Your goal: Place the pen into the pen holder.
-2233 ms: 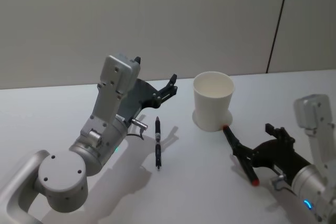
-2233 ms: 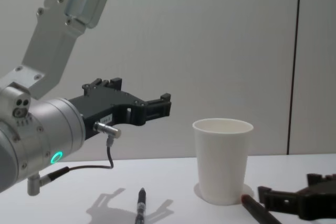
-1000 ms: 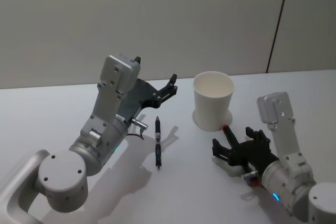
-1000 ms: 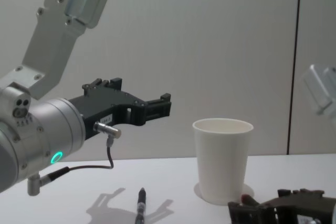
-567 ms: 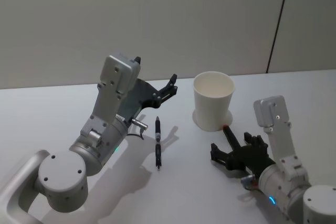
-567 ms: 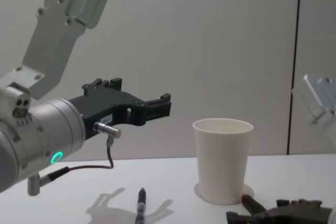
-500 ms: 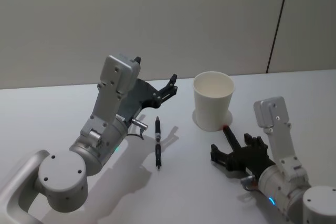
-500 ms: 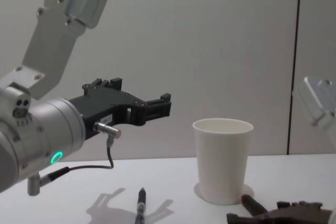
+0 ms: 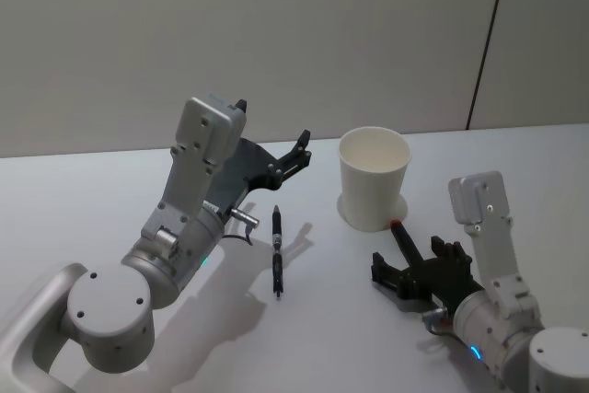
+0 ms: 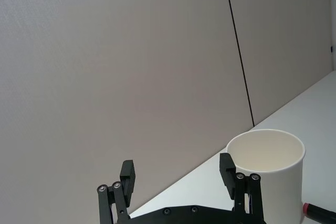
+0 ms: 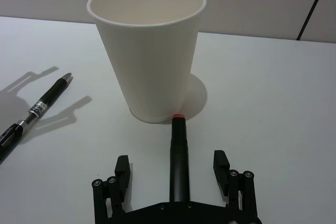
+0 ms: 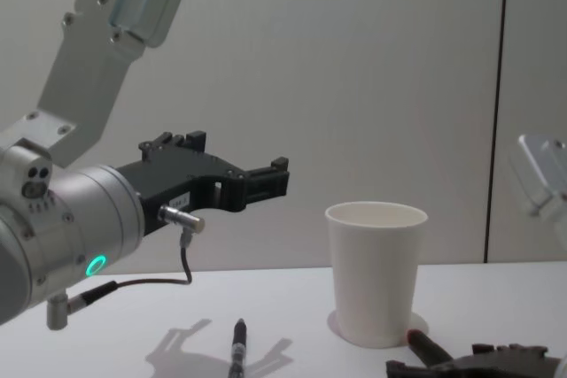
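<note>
The pen holder (image 9: pixel 373 179) is a white paper cup standing upright on the white table, also seen in the chest view (image 12: pixel 376 272). A black pen with a red end (image 11: pixel 178 156) lies just in front of it, red end almost at the cup's base (image 11: pixel 149 56). My right gripper (image 11: pixel 171 166) is low over the table and open, one finger on each side of this pen without touching it; the head view shows it too (image 9: pixel 408 261). A second black pen with a white label (image 9: pixel 277 250) lies left of the cup. My left gripper (image 9: pixel 299 149) hangs open above that pen.
The white table (image 9: pixel 515 163) stretches out on all sides of the cup, with a grey wall behind it. The left arm's big silver body (image 9: pixel 175 236) stands over the table's left half. Nothing else lies on the table.
My right gripper has swung left and come down over the red-ended pen, straddling it; in the last half second it barely shifts. The left arm, cup and both pens stay put.
</note>
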Action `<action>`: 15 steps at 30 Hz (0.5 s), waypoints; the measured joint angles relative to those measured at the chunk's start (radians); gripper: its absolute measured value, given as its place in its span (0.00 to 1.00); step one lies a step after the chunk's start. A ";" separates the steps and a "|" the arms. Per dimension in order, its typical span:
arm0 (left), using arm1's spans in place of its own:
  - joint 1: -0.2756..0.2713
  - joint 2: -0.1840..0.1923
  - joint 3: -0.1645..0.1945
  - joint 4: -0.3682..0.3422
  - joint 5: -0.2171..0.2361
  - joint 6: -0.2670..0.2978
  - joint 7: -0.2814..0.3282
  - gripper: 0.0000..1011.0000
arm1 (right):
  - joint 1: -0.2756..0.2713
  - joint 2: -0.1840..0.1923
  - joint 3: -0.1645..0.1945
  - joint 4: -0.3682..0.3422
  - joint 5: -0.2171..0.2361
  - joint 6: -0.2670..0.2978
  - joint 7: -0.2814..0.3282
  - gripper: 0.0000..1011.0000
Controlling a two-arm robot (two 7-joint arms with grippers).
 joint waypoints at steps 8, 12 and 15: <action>0.000 0.000 0.000 0.000 0.000 0.000 0.000 0.99 | 0.000 -0.003 0.002 0.004 0.003 0.002 -0.003 0.99; 0.000 0.000 0.000 0.000 0.000 0.000 0.000 0.99 | 0.000 -0.004 0.003 0.005 0.003 0.003 -0.004 0.99; 0.000 0.000 0.000 0.000 0.000 0.000 0.000 0.99 | 0.000 -0.004 0.003 0.006 0.004 0.003 -0.005 0.96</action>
